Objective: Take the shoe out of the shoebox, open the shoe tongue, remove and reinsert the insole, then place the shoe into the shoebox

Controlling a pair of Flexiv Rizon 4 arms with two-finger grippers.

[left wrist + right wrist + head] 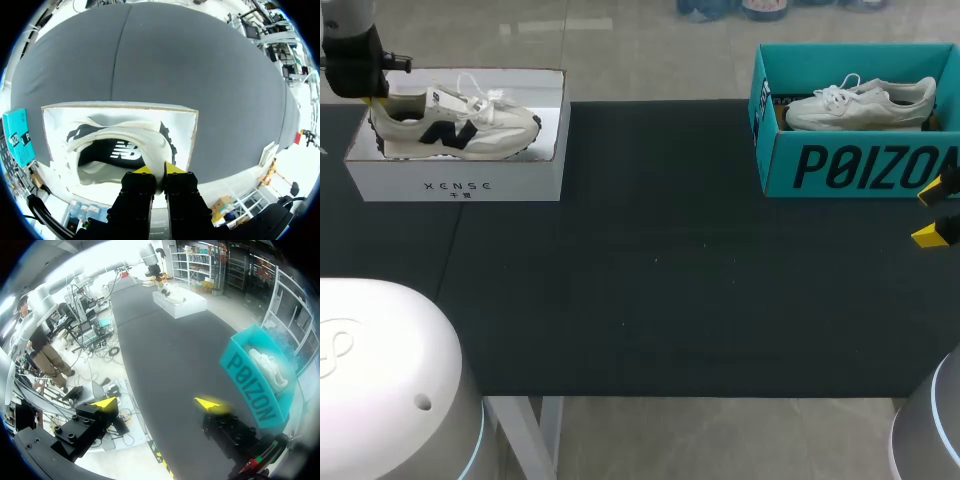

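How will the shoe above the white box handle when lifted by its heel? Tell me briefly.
The shoe probably lifts light, being a thick-soled trainer. Pinched only at the heel collar by the left gripper, it will likely sag toe-down, the soft collar flexing. Its loose laces might catch the white box.

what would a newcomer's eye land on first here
Probably the bright teal shoebox at the table's far right corner, with a white sneaker inside. Next, the white shoebox at the far left, where the left claw is shut on the heel of a cream and navy sneaker held just above it. The right claw hangs open near the teal shoebox's front.
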